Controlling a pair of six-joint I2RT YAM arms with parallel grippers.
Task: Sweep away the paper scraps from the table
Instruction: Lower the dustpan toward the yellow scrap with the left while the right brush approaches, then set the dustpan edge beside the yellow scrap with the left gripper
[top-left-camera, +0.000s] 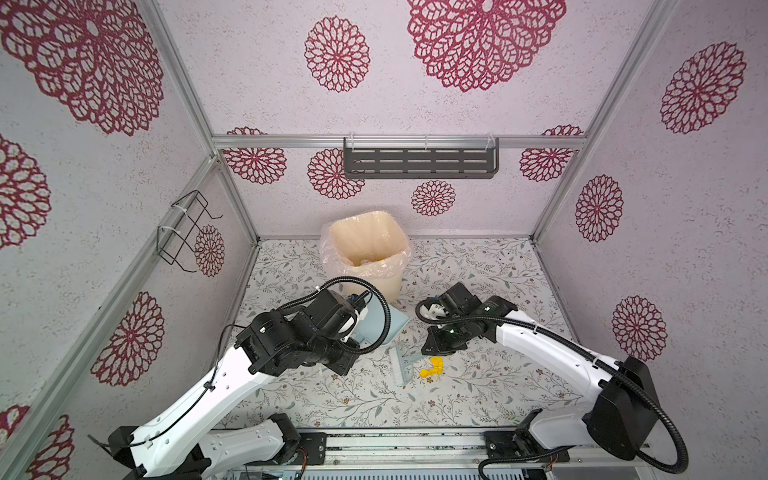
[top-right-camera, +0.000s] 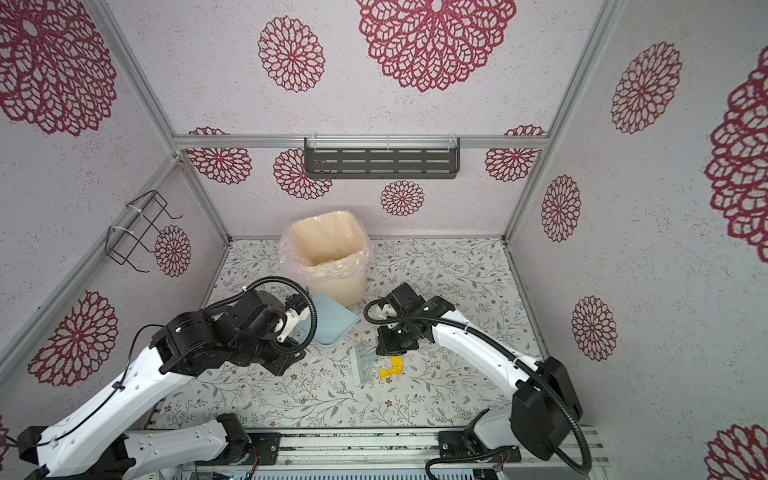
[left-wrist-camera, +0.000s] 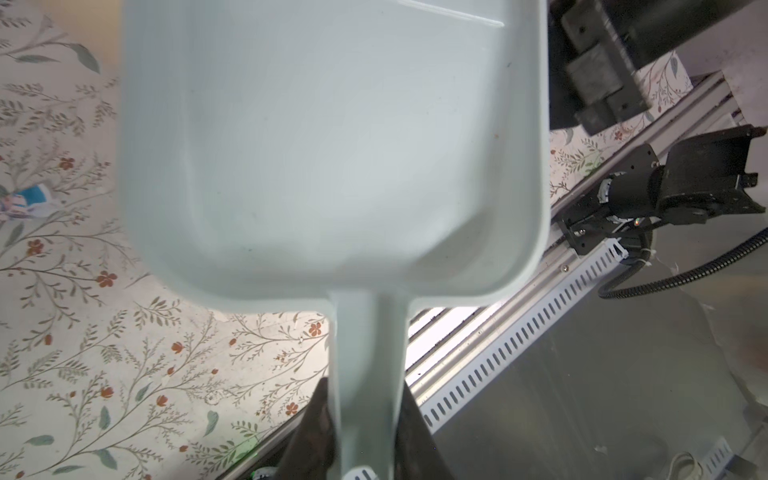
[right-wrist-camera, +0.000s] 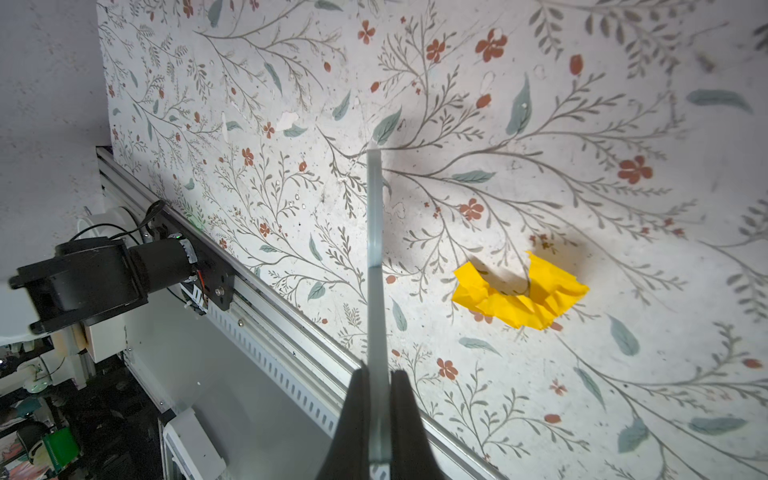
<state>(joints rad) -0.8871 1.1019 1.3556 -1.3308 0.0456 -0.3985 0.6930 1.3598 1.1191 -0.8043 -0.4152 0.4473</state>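
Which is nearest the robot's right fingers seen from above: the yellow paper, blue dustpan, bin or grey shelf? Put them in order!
From the right fingers, holding the brush, in a top view:
1. the yellow paper, just beside them
2. the blue dustpan, to the left
3. the bin, farther back
4. the grey shelf, hung at the very back

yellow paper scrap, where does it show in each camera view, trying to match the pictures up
Both top views: the yellow paper scrap lies below centre, just right of the brush.
Left wrist: not in it; the dustpan fills the view.
Right wrist: on the table, beside the edge-on brush, not touching it.
Shared landmark: the brush, next to the scrap wherever it shows.
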